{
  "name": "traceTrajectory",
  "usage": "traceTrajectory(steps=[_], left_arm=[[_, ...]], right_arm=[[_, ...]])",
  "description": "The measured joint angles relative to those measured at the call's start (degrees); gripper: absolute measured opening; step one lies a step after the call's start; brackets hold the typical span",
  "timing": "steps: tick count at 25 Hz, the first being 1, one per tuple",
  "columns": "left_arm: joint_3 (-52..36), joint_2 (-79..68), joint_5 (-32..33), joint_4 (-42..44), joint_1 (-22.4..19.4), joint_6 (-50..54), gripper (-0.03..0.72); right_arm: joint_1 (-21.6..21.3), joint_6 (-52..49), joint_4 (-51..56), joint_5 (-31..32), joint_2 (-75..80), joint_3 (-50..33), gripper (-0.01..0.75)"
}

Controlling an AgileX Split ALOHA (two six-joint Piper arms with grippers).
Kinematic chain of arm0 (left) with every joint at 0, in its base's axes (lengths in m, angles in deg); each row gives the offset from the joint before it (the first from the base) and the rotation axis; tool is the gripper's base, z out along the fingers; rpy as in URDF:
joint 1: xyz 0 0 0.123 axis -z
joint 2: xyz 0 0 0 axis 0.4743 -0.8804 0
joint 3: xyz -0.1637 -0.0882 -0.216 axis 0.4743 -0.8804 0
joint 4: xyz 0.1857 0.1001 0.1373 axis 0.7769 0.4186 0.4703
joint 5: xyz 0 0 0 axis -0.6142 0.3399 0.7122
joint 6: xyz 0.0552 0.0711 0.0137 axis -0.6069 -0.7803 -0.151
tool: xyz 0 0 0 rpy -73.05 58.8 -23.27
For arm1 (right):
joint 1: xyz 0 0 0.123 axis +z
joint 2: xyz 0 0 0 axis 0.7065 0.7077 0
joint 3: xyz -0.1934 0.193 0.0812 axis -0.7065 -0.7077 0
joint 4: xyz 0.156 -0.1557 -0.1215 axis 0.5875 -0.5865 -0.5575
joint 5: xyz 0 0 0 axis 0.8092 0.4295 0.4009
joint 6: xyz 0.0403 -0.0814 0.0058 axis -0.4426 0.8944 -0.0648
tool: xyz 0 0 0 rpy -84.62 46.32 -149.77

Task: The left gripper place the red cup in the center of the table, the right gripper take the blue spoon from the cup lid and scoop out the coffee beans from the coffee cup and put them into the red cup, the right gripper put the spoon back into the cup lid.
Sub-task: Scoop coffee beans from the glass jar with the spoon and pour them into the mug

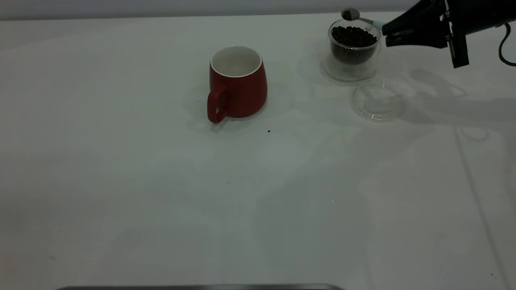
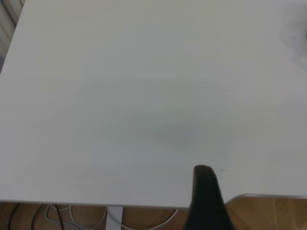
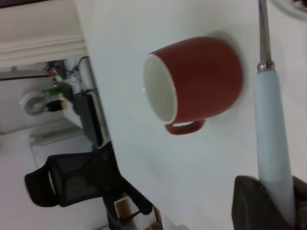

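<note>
The red cup (image 1: 238, 85) stands upright and empty near the table's middle, handle toward the front left; it also shows in the right wrist view (image 3: 194, 85). My right gripper (image 1: 386, 34) is shut on the pale blue handle of the spoon (image 1: 361, 18), whose metal bowl holds beans above the far rim of the glass coffee cup (image 1: 354, 44) full of beans. In the right wrist view the spoon handle (image 3: 272, 129) runs out from between the fingers. The clear cup lid (image 1: 377, 100) lies empty in front of the coffee cup. Only one left fingertip (image 2: 204, 178) shows.
A single stray bean (image 1: 269, 131) lies on the white table (image 1: 161, 193) in front of the red cup. The table's near edge (image 2: 120, 205) shows in the left wrist view, with floor and cables below it.
</note>
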State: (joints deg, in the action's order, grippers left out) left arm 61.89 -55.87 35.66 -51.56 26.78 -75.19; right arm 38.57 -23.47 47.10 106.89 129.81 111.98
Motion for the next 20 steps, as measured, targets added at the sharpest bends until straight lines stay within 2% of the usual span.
traceTrajectory(steps=[10, 20], left_arm=[[0.0, 0.0, 0.0, 0.0, 0.0, 0.1, 0.587], [0.0, 0.0, 0.0, 0.0, 0.0, 0.1, 0.587]], right_arm=[[1.0, 2.8, 1.7, 0.3, 0.0, 0.0, 0.113], [9.2, 2.9, 2.9, 0.3, 0.0, 0.0, 0.113]])
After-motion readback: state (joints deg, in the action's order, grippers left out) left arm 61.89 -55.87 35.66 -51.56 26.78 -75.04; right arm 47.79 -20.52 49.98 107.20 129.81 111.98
